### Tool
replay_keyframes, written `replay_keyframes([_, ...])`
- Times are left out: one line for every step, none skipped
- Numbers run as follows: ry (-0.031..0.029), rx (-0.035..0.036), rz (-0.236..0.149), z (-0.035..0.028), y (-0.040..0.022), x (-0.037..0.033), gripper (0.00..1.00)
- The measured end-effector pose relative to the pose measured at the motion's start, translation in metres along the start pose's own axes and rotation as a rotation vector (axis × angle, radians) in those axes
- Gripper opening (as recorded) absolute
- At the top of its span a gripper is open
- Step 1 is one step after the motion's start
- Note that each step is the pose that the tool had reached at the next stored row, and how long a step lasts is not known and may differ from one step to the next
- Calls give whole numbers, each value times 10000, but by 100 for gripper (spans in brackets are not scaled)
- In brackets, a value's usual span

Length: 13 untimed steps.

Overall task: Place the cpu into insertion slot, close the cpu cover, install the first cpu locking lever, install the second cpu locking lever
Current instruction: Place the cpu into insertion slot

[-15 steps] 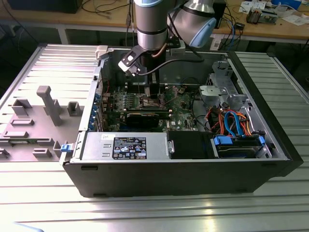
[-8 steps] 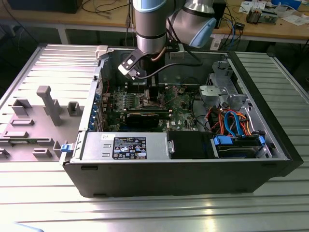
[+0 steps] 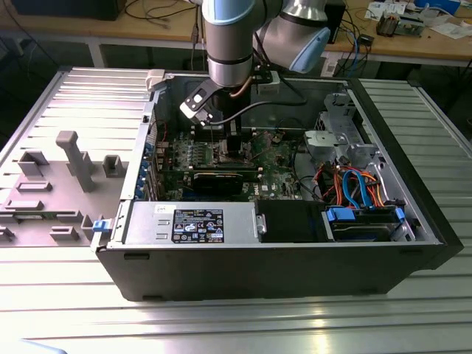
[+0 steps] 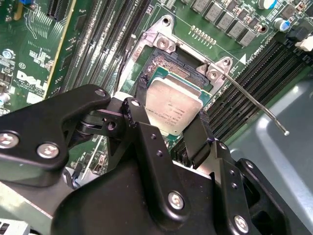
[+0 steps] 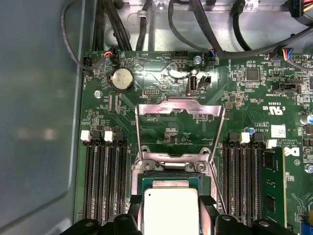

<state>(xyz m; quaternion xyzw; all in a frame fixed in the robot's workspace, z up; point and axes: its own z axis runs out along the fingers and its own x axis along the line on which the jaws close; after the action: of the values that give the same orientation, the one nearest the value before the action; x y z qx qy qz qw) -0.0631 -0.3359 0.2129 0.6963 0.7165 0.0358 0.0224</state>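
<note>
i've got the gripper (image 4: 172, 115) pinching the cpu (image 4: 175, 100) by two edges, flat right over the slot (image 4: 168, 61) so it lines up, cover (image 5: 178, 104) standing open out of the way.

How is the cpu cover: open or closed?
Open: in the first wrist view the cpu cover is flipped back from the insertion slot, motherboard visible through its cut-out.

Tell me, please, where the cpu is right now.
In both wrist views the cpu is gripped in the claw at the insertion slot, between the memory slots.
</note>
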Motion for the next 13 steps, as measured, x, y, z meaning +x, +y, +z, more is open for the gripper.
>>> replay_keyframes([-1,1,0,11,-1,0,55])
replay_keyframes([-4,3,0,26,-3,-1,55])
replay_keyframes([-11,3,0,49,-5,-2,55])
replay_keyframes([-25,4,-1,70,-7,-2,55])
replay_keyframes([-45,5,-3,93,-10,-3,55])
replay_keyframes([-57,6,15,111,-20,-3,55])
replay_keyframes([-61,7,31,111,-21,-3,55])
replay_keyframes([-62,6,45,112,-21,-6,55])
replay_keyframes([-61,5,58,112,-21,-8,55])
replay_keyframes([-61,4,65,113,-21,-10,55])
replay_keyframes([-64,4,73,112,-21,-13,55])
replay_keyframes([-70,5,88,112,-21,-14,55])
replay_keyframes([-79,6,131,112,-21,-15,55])
